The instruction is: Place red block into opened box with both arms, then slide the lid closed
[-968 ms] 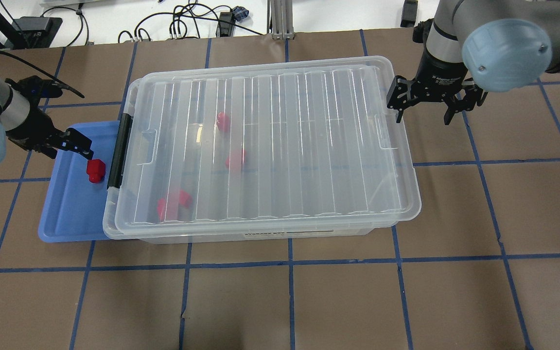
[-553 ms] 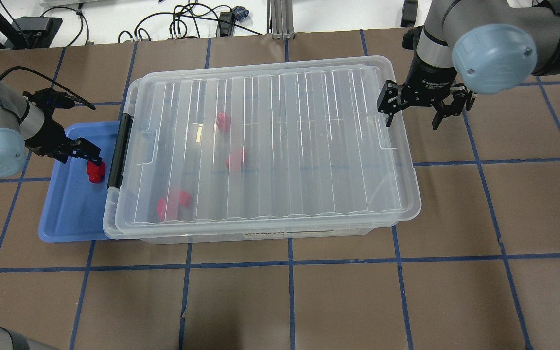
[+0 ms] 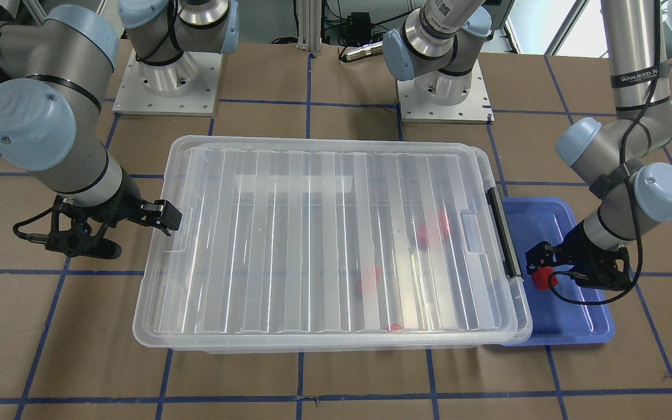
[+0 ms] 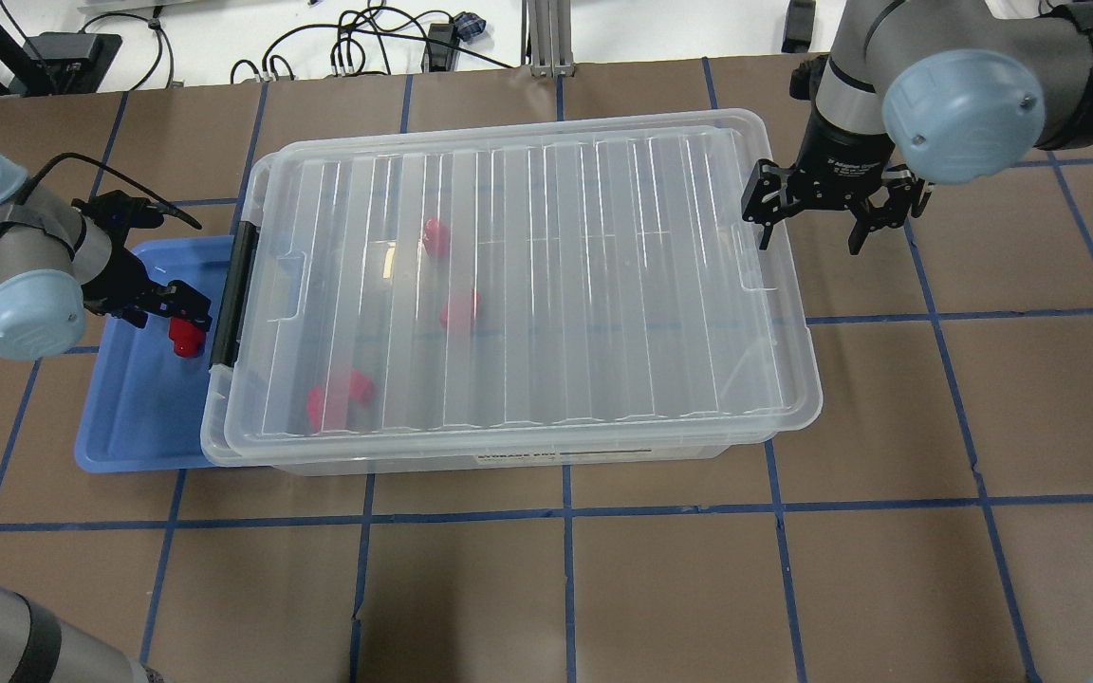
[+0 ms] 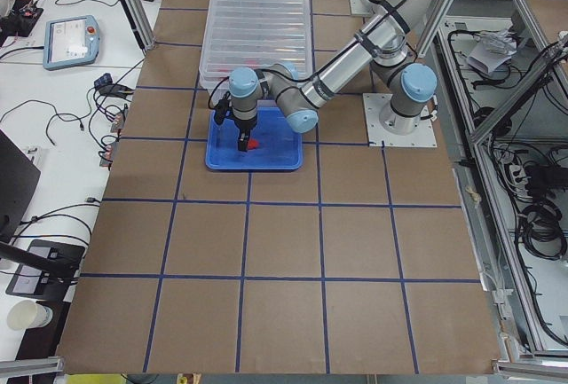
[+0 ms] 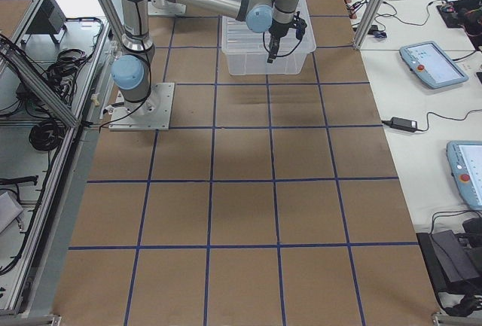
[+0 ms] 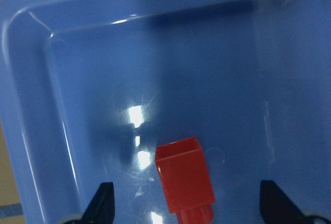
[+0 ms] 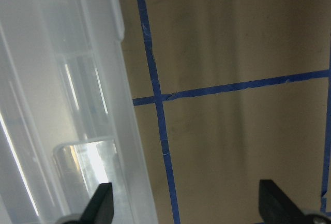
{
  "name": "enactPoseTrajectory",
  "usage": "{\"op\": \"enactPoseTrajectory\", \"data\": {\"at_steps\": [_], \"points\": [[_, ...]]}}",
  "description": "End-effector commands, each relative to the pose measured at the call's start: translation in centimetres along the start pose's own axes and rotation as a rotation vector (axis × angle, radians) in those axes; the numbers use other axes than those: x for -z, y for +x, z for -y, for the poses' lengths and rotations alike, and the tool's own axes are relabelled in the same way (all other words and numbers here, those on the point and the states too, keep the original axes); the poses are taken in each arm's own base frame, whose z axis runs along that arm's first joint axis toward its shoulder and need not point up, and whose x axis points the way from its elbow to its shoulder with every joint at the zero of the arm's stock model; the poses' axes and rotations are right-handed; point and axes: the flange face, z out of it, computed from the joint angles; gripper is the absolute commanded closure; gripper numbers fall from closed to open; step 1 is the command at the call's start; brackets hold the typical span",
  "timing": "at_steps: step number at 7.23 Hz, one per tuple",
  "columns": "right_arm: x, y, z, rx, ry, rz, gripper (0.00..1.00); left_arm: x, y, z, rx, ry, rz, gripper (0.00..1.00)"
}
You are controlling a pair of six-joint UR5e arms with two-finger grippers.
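Red block (image 4: 184, 339) lies in the blue tray (image 4: 129, 427), just beside the box (image 4: 603, 452) at its black bar (image 4: 229, 294) end.

By size, one table (image 4: 565, 588), brown with a blue tape grid, carries everything. One box of clear plastic stands on it. One ribbed clear lid (image 4: 603, 285) lies flat on the box, set a little toward the short side away from the bar, where it overhangs the rim. One tray, smaller than the box, sits at the bar end. In the overhead view the box's rim overlaps the tray's edge.

Two arms stand at the box's two short ends. The left arm (image 4: 25, 285) comes in over the side of the tray away from the box, its wrist folded so that the tool points down into the tray. The right arm (image 4: 954, 104) reaches to the end of the box away from the bar, its tool also hanging downward.

There are two grippers. The left gripper (image 7: 189, 203) has its jaws released and spread, one fingertip on either side of the block with a gap on each side, so it grips nothing. The right gripper (image 4: 812, 226) is likewise spread wide and holds nothing. One of its fingers is over the lid's short edge, the other over bare table beyond the box. Whether that finger touches the lid cannot be told.

Three more red pieces (image 4: 435, 235) (image 4: 459, 310) (image 4: 338, 396) lie inside the box, blurred through the lid and apart from one another. That makes four red pieces in all.
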Motion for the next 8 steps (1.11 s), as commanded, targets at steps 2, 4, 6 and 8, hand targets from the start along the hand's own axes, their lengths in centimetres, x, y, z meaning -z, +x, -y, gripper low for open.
{"op": "enactPoseTrajectory", "data": {"at_steps": [2,4,6,8], "points": [[-0.5,0.1,0.3,-0.003,-0.009,-0.005,0.00,-1.5,0.0,0.0,0.122,-0.016,-0.005,0.00],[-0.6,1.1,0.6,0.004,-0.006,-0.055,0.00,-1.9,-0.3,0.0,0.120,-0.038,0.011,0.47],[-0.5,2.3,0.8,0.030,-0.007,-0.062,0.00,-1.8,-0.4,0.0,0.119,-0.050,0.031,0.92],[-0.5,5.9,1.7,0.017,-0.018,-0.054,0.00,0.2,0.8,-0.1,0.102,-0.070,0.021,0.95]]}}
